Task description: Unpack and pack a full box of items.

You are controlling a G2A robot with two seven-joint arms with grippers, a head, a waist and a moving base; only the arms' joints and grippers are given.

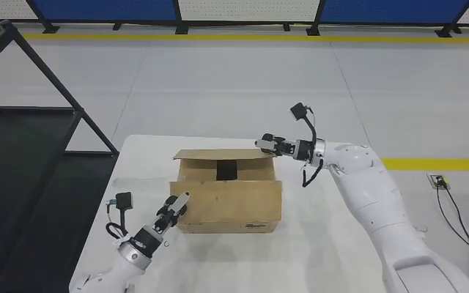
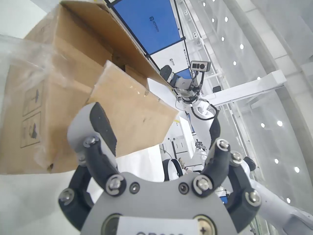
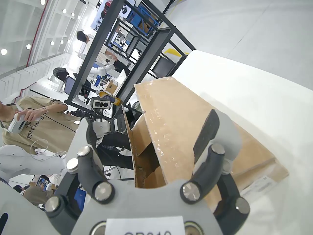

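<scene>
The left claw (image 2: pixel 156 116) is released, its jaws spread wide and grasping nothing. One dark finger pad (image 2: pixel 102 123) sits just beside the edge of a loose cardboard end flap (image 2: pixel 132 108); whether pad and flap touch cannot be told. From above, the left claw (image 1: pixel 176 205) is at the near left corner of the brown rectangular cardboard box (image 1: pixel 227 205).

The right claw (image 3: pixel 149 121) is also released, jaws wide apart. The glossy far cardboard flap (image 3: pixel 166 113) runs between them without being pinched. In the top view the right claw (image 1: pixel 262 141) is at the far right corner of the box, at the end of the far cardboard flap (image 1: pixel 220 154), which stands partly raised.

The box stands on the white desk (image 1: pixel 322 242), about midway between its left and right edges and a little in from the far edge. Its top is partly open, and a dark gap (image 1: pixel 227 170) shows in the middle. Whatever lies inside is too dark to make out.
</scene>
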